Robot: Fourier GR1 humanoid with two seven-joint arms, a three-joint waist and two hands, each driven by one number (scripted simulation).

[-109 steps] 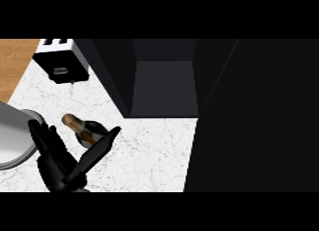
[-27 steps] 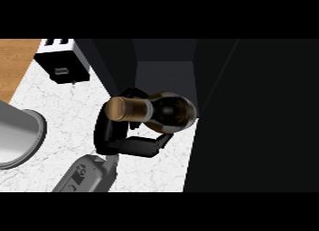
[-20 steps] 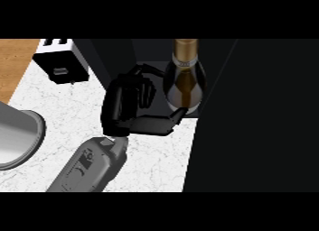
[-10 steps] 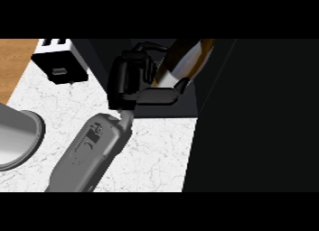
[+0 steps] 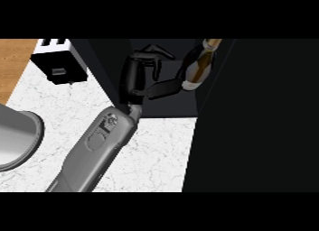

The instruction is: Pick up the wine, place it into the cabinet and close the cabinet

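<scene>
The head view is showing a dark glass wine bottle (image 5: 197, 67) with a gold-foiled neck leaning inside the open black cabinet (image 5: 158, 106), its neck pointing toward the upper edge of the view and its pale-labelled body lower down. As a judgement, the bottle is going to handle as a heavy, rigid and breakable thing with a smooth, slippery surface, so the wide body is offering the safest place to take hold, the narrow neck a poorer one.

One grey forearm is reaching up from the lower edge across the white speckled counter (image 5: 158, 142) and into the cabinet's mouth, ending in a black hand (image 5: 140, 76) whose side cannot be told from this view alone. Its palm is standing just left of the bottle, and the thumb is stretching across to touch the bottle's lower body; whether the fingers are closing round the glass or letting go cannot be told. No second hand is showing.

A black toaster (image 5: 58, 67) is sitting at the upper left beside a strip of wooden surface (image 5: 8, 67), and a grey metal pot (image 5: 11, 140) is resting at the left edge. The cabinet door (image 5: 268, 117) is standing open at the right.
</scene>
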